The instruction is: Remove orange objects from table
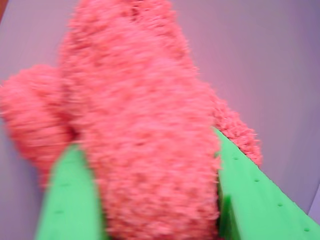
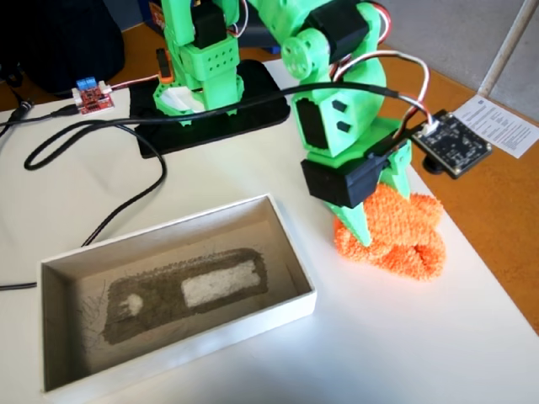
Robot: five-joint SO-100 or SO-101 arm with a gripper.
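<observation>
Sock [image 2: 396,229]: fuzzy orange, crumpled, betw green hand [image 1: 150,200] fingers.

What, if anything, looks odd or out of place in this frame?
Nothing looks spilled or damaged. The gripper straddles the orange fluffy sock, which lies crumpled on the table right of the open white box. The box's floor shows grey scuffed patches, plainly wear.

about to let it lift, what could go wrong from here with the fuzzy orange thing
1. The green end effector pinches only part of the fuzzy orange cloth bundle; a loose lobe could sag and pull it free.
2. Carried low, it could catch the near wall of the open white cardboard box.
3. The black cable lies beside the box.
</observation>
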